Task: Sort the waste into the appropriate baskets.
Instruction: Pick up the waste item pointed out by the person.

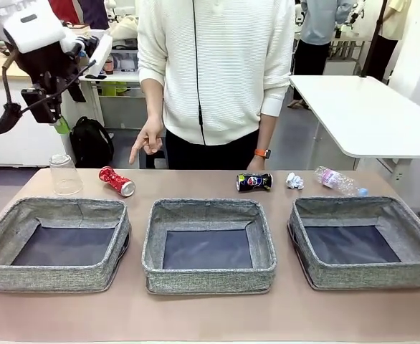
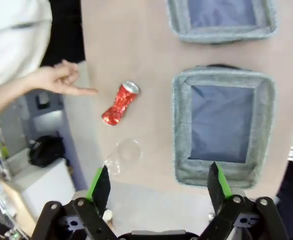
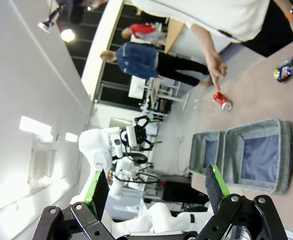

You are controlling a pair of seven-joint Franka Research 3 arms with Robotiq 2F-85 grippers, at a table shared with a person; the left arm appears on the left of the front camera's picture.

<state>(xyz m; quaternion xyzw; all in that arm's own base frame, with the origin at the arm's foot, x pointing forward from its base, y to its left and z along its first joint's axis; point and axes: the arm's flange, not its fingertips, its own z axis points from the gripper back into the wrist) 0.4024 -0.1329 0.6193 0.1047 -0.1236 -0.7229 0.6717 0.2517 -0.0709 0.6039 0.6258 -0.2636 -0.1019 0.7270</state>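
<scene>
Hanging high over the tan desk, the left jaws stand wide with nothing between them. The right jaws are spread just as wide and bare, and are aimed off across the room.

All the waste lies along the desk's far edge, outside the three grey woven-fabric baskets. At centre left of the front view is the clear plastic cup, seemingly upside down, with the crushed red can just beside it. The crushed dark-blue can, white crumpled paper wad and clear plastic bottle with blue cap sit toward the right.

The person's hand points down near the red can, so a descent there could meet those fingers. The cup looks light and slick, and a squeeze may tip or crush it. The can might roll.

The left wrist view lays out the gap between can and fingertip from above, which the front view foreshortens. The front view adds the wad, the bottle and a third basket beyond that wrist frame.
</scene>
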